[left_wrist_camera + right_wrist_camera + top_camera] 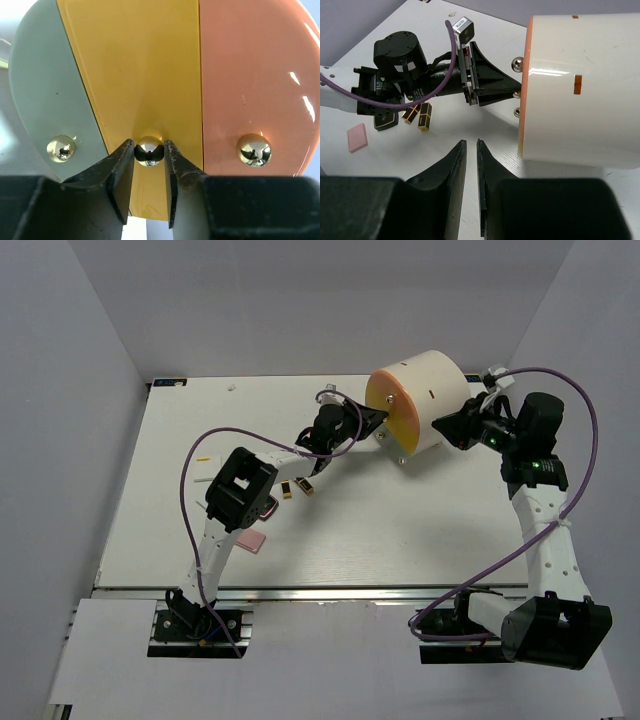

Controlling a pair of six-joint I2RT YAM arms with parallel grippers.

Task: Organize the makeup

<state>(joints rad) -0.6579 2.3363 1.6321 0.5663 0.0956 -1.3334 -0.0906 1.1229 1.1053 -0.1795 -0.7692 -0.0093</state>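
**A:** What has the left end effector (149, 146) got?

**B:** Its own wrist camera shows me its fingers (120, 165) flanking the middle gold knob (148, 151) on the yellow drawer front (135, 70), hard up against either side. I cannot tell whether they truly pinch it. Overhead I only see the arm reaching the face of the cylinder (430, 390).

**A:** And the right end effector (471, 142)?

**B:** Barely parted, with a thin slit between the fingers and nothing in it. It hangs over the table (485, 125), close beside the cylinder's wall.

**A:** Where is the makeup?

**B:** On the table left of the cylinder, well apart from it. My right wrist camera gives a lipstick tube (424, 116) with a second tube (410, 114) just beside it. A dark compact (385, 121) lies next to them, partly under the left arm. The pink square (357, 137) lies closer to the near edge. Overhead, I cannot make the compact out beneath that arm.
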